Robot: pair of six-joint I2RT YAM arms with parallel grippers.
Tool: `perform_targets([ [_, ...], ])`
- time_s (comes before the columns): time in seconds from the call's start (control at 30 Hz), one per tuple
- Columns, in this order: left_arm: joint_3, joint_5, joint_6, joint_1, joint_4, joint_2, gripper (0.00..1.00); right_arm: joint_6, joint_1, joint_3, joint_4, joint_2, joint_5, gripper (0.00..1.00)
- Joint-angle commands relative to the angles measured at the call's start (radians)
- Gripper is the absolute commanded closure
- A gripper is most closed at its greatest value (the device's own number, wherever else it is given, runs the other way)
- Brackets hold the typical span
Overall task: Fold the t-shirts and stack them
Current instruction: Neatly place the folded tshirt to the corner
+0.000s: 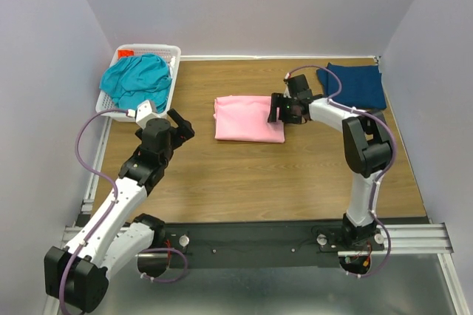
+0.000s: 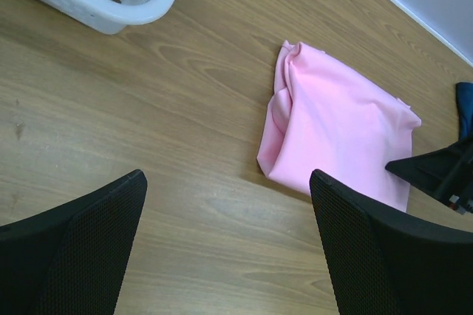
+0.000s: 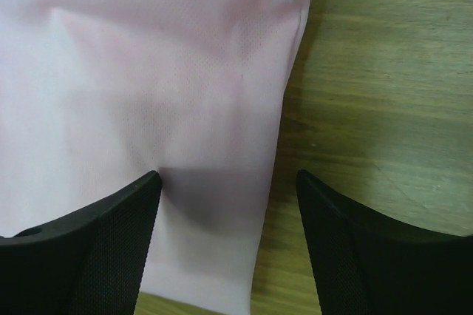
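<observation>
Straddling the pink t-shirt's (image 1: 247, 119) right edge, the right pincer (image 3: 229, 182) stands released, jaws apart.
Folded, the pink t-shirt lies mid-counter (image 1: 244, 174); the navy t-shirt (image 1: 355, 84) lies far right; the teal t-shirt (image 1: 137, 80) fills the white basket (image 1: 148, 47) far left. The left pincer (image 1: 183, 124) hovers released near the basket.

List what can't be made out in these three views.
Folded light pink cotton t-shirt: top view, right edge covered by the right gripper; right wrist view crops most of it.
Teal t-shirt bunched in the white plastic lattice basket: anything beneath it hidden; left wrist view cuts it at the top.
Dark navy-blue t-shirt: left wrist view shows only a sliver.
</observation>
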Motion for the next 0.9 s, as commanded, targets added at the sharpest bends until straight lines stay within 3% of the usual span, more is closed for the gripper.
perform_targets([
  [0.0, -0.009, -0.046, -0.033, 0.002, -0.019, -0.026, 0.02, -0.029, 0.033, 0.06, -0.036, 0.063, 0.092, 0.24],
  [0.2, 0.014, -0.046, -0.029, 0.002, -0.033, 0.0, 0.02, -0.033, 0.093, 0.096, -0.054, 0.144, 0.189, 0.43],
  [0.3, 0.027, -0.048, -0.023, 0.002, -0.042, 0.023, 0.02, -0.055, 0.122, 0.111, -0.064, 0.176, 0.247, 0.66],
  [0.33, 0.031, -0.046, -0.024, 0.002, -0.046, 0.031, 0.02, -0.064, 0.126, 0.116, -0.067, 0.184, 0.259, 0.66],
  [0.4, 0.037, -0.046, -0.021, 0.002, -0.055, 0.048, 0.02, -0.084, 0.135, 0.12, -0.068, 0.198, 0.289, 0.78],
  [0.63, 0.059, -0.084, -0.03, 0.002, -0.082, 0.07, 0.02, -0.257, 0.146, 0.169, -0.074, 0.19, 0.584, 0.99],
  [0.73, 0.063, -0.098, -0.033, 0.002, -0.085, 0.059, 0.02, -0.395, 0.143, 0.203, -0.074, 0.182, 0.728, 0.99],
  [0.87, 0.057, -0.111, -0.033, 0.002, -0.073, 0.033, 0.02, -0.499, 0.106, 0.249, -0.074, 0.172, 0.769, 0.99],
])
